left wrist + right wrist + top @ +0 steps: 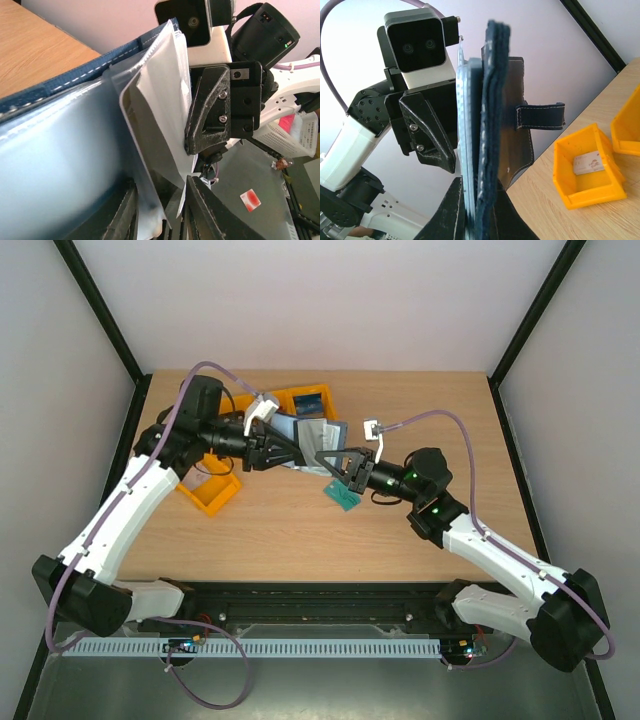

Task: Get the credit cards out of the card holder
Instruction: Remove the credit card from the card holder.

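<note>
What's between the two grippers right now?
The card holder, pinched edge-on by the right gripper, sleeves toward the left gripper; clearest in right wrist view.

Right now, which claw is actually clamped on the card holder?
The right claw: its jaws are shut on one edge of the navy card holder. The left claw only stands parted around a clear sleeve.

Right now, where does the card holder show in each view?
Top external: card holder just above picture centre.
Left wrist: card holder fills the left side, clear sleeves fanned.
Right wrist: card holder at centre, upright, edge-on.
Shared landmark: the wooden table.
</note>
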Controlling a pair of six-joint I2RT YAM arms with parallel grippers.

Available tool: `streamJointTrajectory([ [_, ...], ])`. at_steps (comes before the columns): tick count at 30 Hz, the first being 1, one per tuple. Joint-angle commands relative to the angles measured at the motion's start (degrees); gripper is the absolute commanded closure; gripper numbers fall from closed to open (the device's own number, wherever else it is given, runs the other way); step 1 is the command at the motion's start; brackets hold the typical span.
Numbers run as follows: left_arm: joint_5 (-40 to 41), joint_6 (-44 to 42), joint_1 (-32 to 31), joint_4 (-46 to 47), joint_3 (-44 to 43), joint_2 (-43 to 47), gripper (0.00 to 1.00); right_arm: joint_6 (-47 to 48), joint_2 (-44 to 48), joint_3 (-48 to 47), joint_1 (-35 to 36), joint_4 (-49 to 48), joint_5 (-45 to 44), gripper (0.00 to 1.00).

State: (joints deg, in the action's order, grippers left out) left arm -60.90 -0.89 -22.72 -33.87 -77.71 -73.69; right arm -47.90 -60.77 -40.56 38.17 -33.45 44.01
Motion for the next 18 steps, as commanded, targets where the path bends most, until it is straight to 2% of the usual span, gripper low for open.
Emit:
streamJointTrajectory([
  [1,-0.18,1.98,-2.83,2.7,-0.03,-0.67,0.74,-0.57,0.39,-1.27,0.06,-5.99,2.22,0.98],
  [2,-0.22,1.54,-3.52,2.26,-0.45,-0.93,0.79,-0.75,0.2,-1.28,0.06,-6.07,2.44,0.98],
  [4,-0.71,1.03,-3.98,1.46,-1.28,-1.27,0.97,-1.03,0.03,-1.13,0.06,-6.39,2.51,0.98],
  [9,-0.14,-3.92,-2.98,-3.86,-2.39,-0.16,0.98,1.89,2.57,-0.96,0.05,-1.82,-1.16,0.98],
  [14,2.42,-6.86,-0.92,-6.77,-2.29,0.8,0.98,4.99,3.45,-1.54,0.02,3.77,-2.88,0.86],
  [18,1.23,-7.04,-0.77,-7.08,-2.7,0.82,0.98,4.78,3.65,-1.5,0.02,4.26,-2.74,0.85],
])
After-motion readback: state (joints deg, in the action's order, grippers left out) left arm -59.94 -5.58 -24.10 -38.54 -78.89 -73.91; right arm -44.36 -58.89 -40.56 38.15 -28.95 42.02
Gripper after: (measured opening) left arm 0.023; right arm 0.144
